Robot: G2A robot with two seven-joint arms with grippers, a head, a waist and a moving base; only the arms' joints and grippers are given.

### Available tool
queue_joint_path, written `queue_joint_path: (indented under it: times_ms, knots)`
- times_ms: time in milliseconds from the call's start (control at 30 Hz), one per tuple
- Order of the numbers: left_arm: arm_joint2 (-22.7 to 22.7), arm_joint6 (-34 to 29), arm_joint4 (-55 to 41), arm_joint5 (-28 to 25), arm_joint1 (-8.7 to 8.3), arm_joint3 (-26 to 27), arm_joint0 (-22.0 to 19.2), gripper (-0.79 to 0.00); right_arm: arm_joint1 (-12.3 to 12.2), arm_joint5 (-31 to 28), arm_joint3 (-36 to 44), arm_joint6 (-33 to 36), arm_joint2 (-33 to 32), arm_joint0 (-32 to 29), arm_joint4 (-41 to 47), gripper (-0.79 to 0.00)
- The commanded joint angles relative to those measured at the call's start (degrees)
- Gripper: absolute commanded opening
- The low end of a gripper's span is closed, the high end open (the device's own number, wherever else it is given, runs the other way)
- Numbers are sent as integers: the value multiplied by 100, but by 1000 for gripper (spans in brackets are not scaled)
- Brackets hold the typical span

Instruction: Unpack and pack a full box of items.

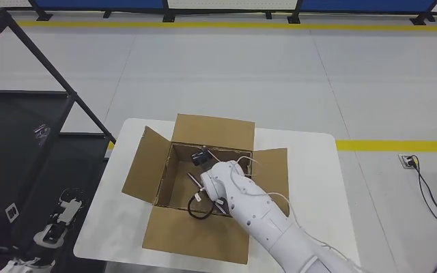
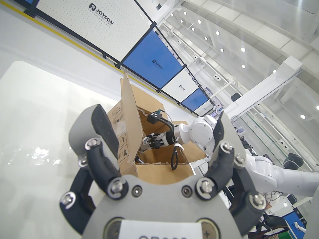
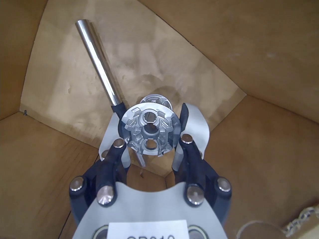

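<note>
txt: wall panels — logo print | box flap — handling symbols

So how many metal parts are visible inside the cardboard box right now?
2. A shiny rod sits in the box just beside the right gripper, which holds a cast spool. Others may be hidden under the arm.

An industrial hall. Blue and white partition panels fence the bay. A yellow line marks the pale floor, and lights dot the high ceiling.
</note>
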State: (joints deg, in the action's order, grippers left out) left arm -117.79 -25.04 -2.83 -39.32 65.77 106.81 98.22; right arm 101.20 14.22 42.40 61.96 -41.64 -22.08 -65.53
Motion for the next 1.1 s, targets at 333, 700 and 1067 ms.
queue_joint_path:
  times_ms: [333, 700, 1067]
  knots:
    - [0, 0, 0, 0, 0, 0, 0, 0, 18, -97, 45, -210, -191, -31, -14, 0]
    - [-11, 167, 468, 228, -5, 20, -124, 0, -532, -288, 3406, 345, -1060, -1558, -965, 0]
    - [722, -622, 1544, 509, -118, -150, -963, 0, -1029, -1778, 7507, 459, -2489, -4248, -394, 0]
